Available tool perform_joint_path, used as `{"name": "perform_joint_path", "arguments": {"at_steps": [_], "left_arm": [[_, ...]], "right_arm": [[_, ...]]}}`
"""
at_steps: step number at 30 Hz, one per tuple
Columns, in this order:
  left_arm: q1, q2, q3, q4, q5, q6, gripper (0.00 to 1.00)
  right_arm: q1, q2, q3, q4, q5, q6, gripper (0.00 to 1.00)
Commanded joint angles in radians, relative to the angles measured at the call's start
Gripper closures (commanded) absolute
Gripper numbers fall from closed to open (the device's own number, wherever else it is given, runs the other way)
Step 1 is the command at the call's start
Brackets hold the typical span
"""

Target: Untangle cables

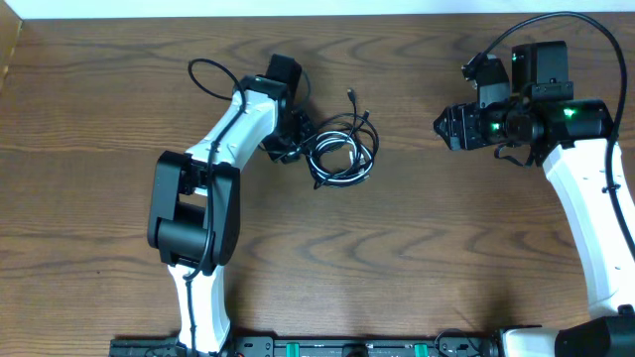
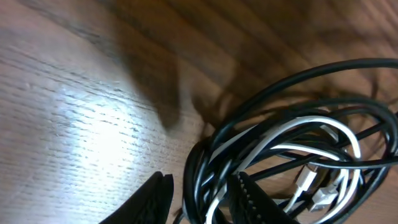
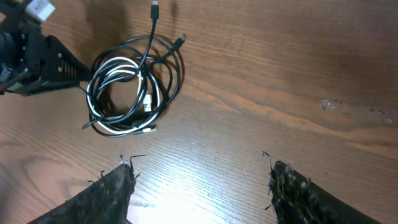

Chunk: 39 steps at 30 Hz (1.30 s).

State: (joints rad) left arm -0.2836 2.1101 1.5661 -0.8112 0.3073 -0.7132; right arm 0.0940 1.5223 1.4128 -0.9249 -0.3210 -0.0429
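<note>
The cables [image 1: 342, 154] lie as one tangled coil of black and white cords at the table's middle, with two black plug ends [image 1: 354, 96] sticking out toward the far side. My left gripper [image 1: 298, 139] sits at the coil's left edge. In the left wrist view its fingers [image 2: 201, 177] straddle several strands of the cables [image 2: 292, 137], with a small gap still showing beside one finger. My right gripper [image 1: 442, 127] hovers well to the right of the coil, open and empty [image 3: 200, 166]. It looks at the cables [image 3: 134, 87] and the left gripper [image 3: 43, 62].
The brown wooden table [image 1: 446, 248] carries nothing else loose. A thicker black wire [image 1: 208, 74] loops off the left arm well to the left of the coil. Another [image 1: 585, 25] arcs over the right arm near the table's far edge.
</note>
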Motion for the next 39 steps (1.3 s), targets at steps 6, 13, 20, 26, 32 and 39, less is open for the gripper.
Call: {"name": "perform_joint_path", "arguments": {"at_steps": [6, 13, 20, 26, 32, 39], "left_arm": [[-0.004, 0.010, -0.010, 0.049, -0.132, 0.008, 0.93], [-0.004, -0.179, 0.054, 0.127, 0.264, 0.185, 0.93], [-0.004, -0.392, 0.054, 0.174, 0.393, 0.139, 0.93], [-0.004, -0.477, 0.054, 0.183, 0.418, 0.109, 0.93], [-0.003, -0.478, 0.054, 0.190, 0.492, 0.101, 0.93], [-0.001, -0.478, 0.054, 0.208, 0.569, 0.063, 0.93]], "right_arm": [[-0.001, 0.002, 0.014, -0.002, 0.000, 0.023, 0.34], [0.027, 0.007, 0.013, 0.041, -0.095, 0.040, 0.45], [0.076, 0.025, 0.013, 0.113, -0.134, 0.137, 0.51], [0.135, 0.043, 0.013, 0.199, -0.210, 0.136, 0.52], [0.190, 0.079, 0.013, 0.249, -0.209, 0.158, 0.55], [0.217, 0.194, 0.013, 0.304, -0.247, 0.220, 0.57]]}}
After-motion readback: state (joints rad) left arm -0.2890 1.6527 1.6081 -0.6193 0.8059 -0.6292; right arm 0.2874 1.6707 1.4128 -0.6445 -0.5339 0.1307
